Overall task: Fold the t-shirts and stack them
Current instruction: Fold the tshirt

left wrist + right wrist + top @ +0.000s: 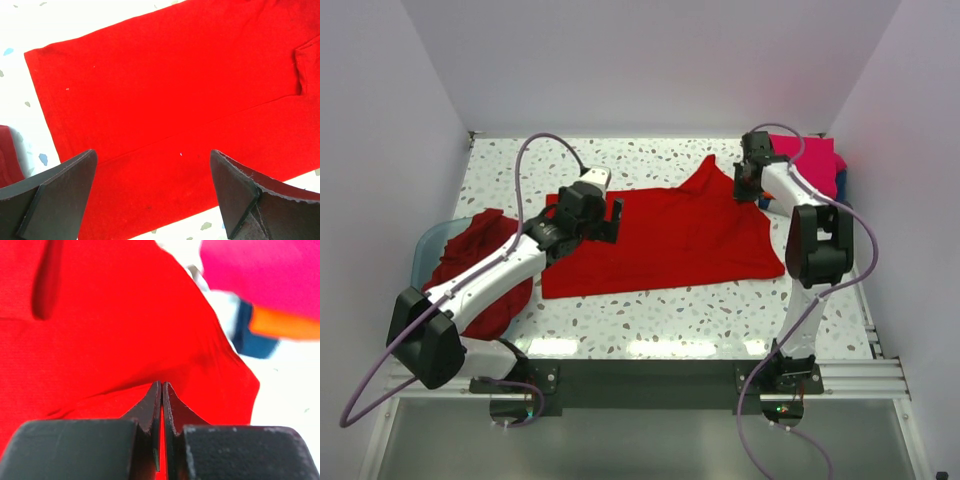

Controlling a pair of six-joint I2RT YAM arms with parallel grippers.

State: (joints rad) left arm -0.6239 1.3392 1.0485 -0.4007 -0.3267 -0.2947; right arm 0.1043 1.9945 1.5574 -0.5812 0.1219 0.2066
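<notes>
A bright red t-shirt [670, 240] lies spread flat across the middle of the table, and it fills the left wrist view [175, 75]. My left gripper [603, 222] hovers over its left part, jaws wide open with nothing between the fingers [152, 160]. My right gripper [745, 190] is at the shirt's far right edge. In the right wrist view its jaws [162, 385] are pressed together, with a thin fold of the red cloth [125, 315] pinched between them and tenting up to the tips.
A stack of folded shirts sits at the back right corner, magenta [810, 160] on top, with orange [285, 325] and blue [255, 340] below. At the left edge, a translucent teal tub [428, 245] holds crumpled red shirts [480, 260].
</notes>
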